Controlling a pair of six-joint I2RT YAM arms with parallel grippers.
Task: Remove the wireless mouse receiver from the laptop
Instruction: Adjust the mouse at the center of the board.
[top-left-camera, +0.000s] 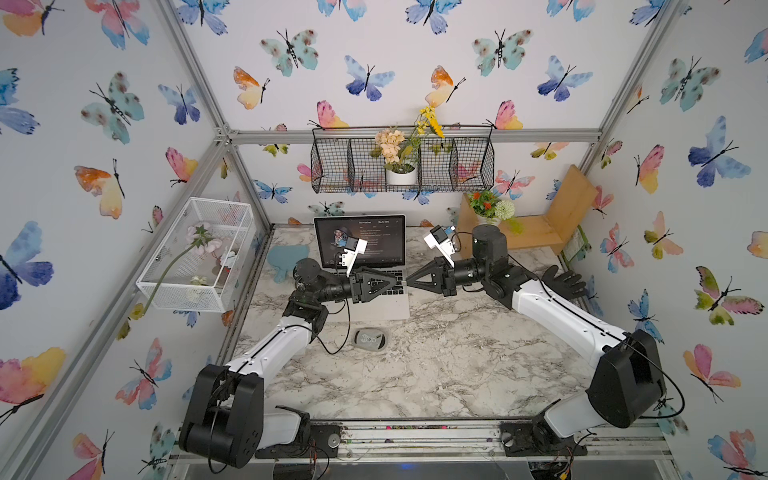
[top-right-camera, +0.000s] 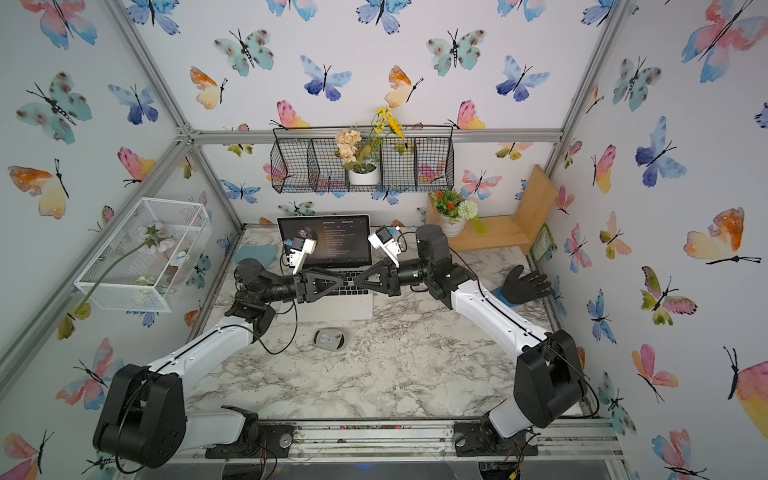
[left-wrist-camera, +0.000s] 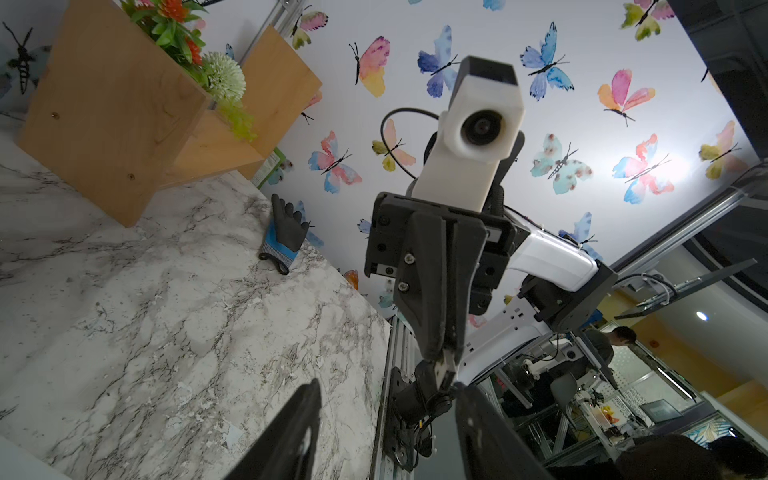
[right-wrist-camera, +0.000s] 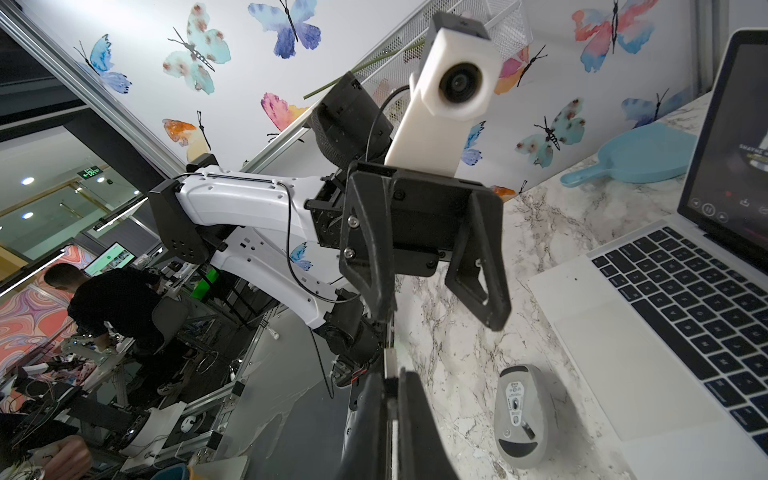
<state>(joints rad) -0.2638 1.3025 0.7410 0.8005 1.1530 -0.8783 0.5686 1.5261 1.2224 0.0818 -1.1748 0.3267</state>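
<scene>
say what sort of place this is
Probably a robot test cell staged as a home desk, inside a lab: butterfly wallpaper on an aluminium frame, a laptop on a marble-look tabletop, a person working outside it.

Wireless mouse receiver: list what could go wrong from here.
1. The wireless mouse receiver is pinched only at the very tips of the shut right gripper, up in the air. It may slip and drop onto the laptop or the marble table.
2. The left gripper stands open close by it. Pulling back askew could knock it loose.
</scene>
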